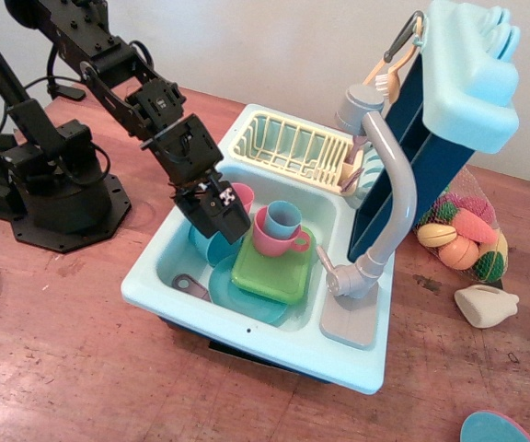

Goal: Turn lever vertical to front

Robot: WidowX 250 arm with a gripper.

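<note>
The lever is a short thin grey stub sticking out of the round grey faucet base, pointing up and left toward the basin. The long curved grey spout rises behind it. My black gripper hangs over the left part of the light blue toy sink, well to the left of the lever and apart from it. Its fingers show no gap and hold nothing.
In the basin lie a green square plate, a pink cup with a blue cup inside it, and a teal cup. A yellow dish rack stands behind. A net bag of toy food lies at right. The black arm base is at left.
</note>
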